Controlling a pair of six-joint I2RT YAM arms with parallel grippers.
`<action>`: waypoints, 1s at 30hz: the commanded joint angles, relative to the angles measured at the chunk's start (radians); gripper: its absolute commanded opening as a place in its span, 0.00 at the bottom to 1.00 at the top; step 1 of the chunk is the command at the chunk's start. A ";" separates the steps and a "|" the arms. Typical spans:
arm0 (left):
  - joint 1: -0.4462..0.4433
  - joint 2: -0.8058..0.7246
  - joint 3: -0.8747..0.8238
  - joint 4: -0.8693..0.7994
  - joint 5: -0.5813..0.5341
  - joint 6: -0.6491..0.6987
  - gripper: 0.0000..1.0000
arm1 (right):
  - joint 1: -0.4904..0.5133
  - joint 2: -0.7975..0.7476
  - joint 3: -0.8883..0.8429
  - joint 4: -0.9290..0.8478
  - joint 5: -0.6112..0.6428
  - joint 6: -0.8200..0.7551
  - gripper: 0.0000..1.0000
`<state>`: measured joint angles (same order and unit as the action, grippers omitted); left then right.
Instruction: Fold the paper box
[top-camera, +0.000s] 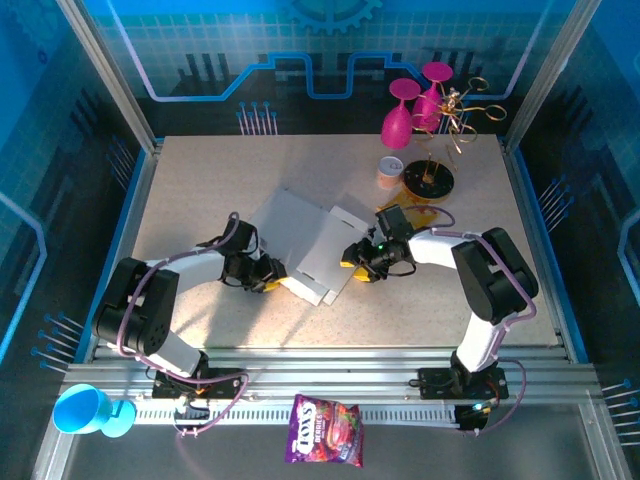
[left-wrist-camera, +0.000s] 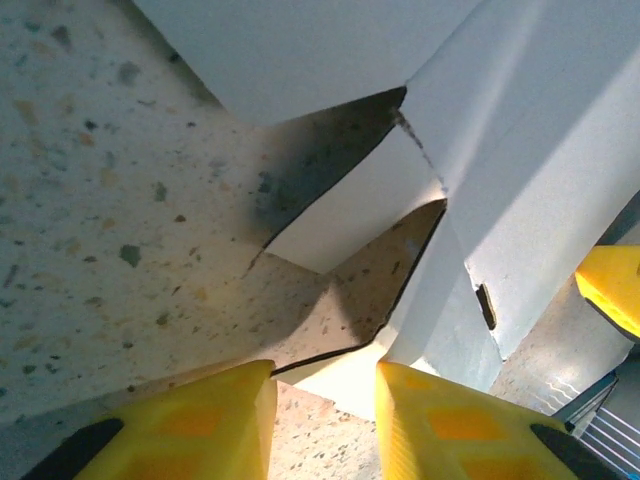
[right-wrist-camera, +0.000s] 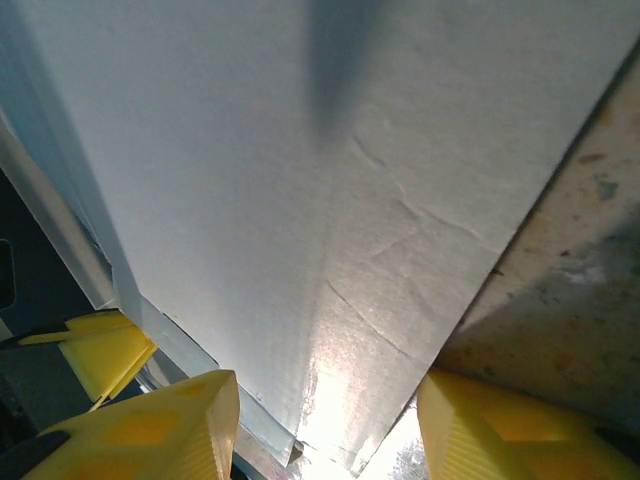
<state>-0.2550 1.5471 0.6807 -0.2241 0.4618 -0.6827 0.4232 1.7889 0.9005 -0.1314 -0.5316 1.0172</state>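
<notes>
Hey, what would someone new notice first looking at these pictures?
The white paper box spread in the middle of the table, with the yellow-fingered left end effector and right end effector at its two sides. Next, the bright pink goblets at the far right, and the purple candy bag in front of the arms' bases.

The paper box (top-camera: 305, 240) lies on the table (top-camera: 200, 190) between the left gripper (top-camera: 272, 277) and right gripper (top-camera: 357, 258), seemingly touching both.
</notes>
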 joint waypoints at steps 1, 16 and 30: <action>-0.008 -0.040 0.024 0.003 0.013 -0.017 0.29 | 0.006 0.036 0.027 0.007 -0.009 -0.011 0.50; -0.008 -0.119 0.016 0.034 0.011 -0.056 0.12 | 0.004 0.030 0.046 -0.019 -0.021 -0.024 0.49; 0.000 0.010 0.123 -0.050 -0.061 -0.031 0.51 | -0.009 -0.025 0.082 -0.051 0.002 -0.020 0.49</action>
<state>-0.2581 1.5185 0.7853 -0.2401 0.4255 -0.7498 0.4221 1.7748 0.9501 -0.1669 -0.5274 1.0088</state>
